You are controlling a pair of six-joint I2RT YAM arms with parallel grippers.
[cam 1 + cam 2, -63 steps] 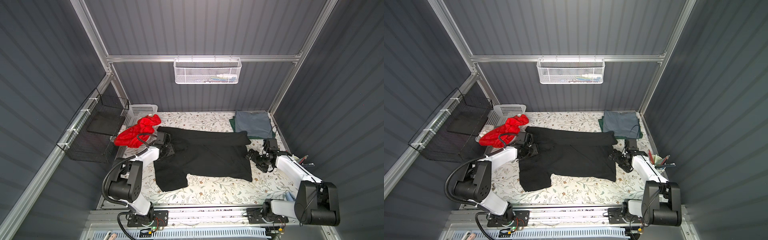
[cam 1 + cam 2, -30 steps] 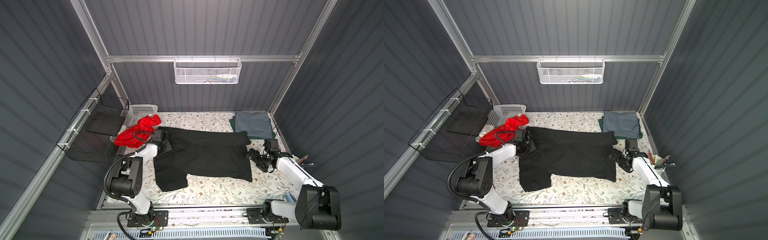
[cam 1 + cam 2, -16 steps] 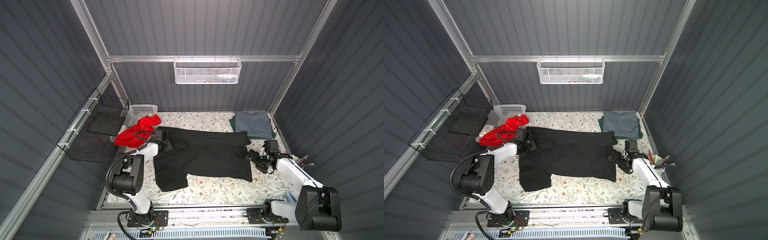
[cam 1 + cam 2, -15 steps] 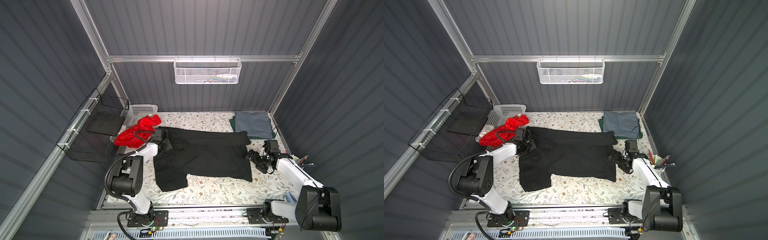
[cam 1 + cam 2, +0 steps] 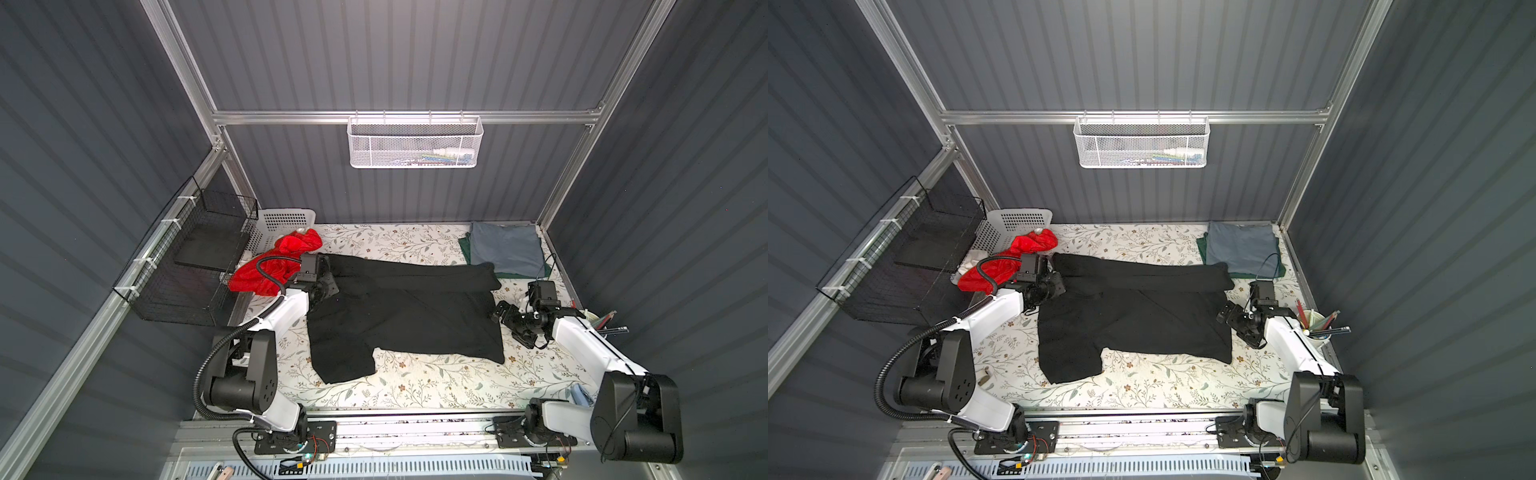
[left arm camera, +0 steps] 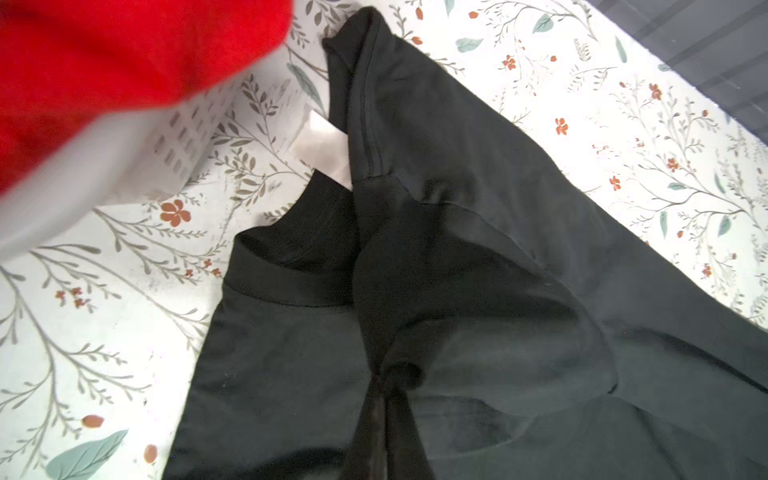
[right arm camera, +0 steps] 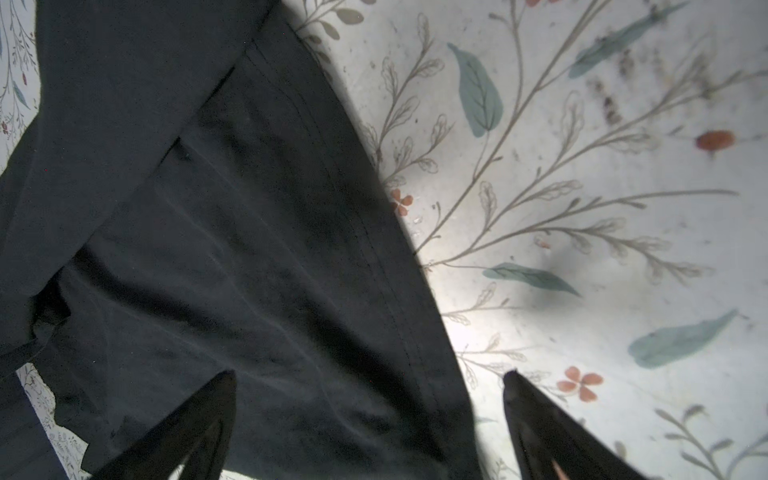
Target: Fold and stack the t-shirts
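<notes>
**Black tee: left end pinched, right end straddled, long axis runs arm to arm**

black t-shirt point(image 5: 407, 316) lies flat mid-table point(image 5: 415, 390). Its long axis runs across both top views, from the left arm's side to the right arm's side. Collar end points at the left arm, hem end at the right arm. The far long edge is folded over into a band, and one sleeve sticks out toward the near edge at the collar end.

left gripper point(image 6: 384, 399): fingers pressed together, pinching a bunch of black cloth at the shoulder, just beside the collar and its white label point(image 6: 322, 143).

right gripper point(image 7: 368, 374): spread wide and holding nothing. One finger is over the cloth, the other over bare table, and the stitched hem edge runs between them.

My read: the next move hangs on the right side. The hem sits right in the open jaws and that arm is the nearer one for that end. It likely needs to pinch before either end lifts, or the tee bunches toward the collar.

Others: red t-shirt point(image 5: 266, 274) crumpled by the white basket point(image 5: 286, 218), just beside the left gripper. slate blue-grey t-shirt point(image 5: 505, 249) sits folded on the dark green t-shirt point(image 5: 466, 248) in the far right corner, near the tee's far hem corner
</notes>
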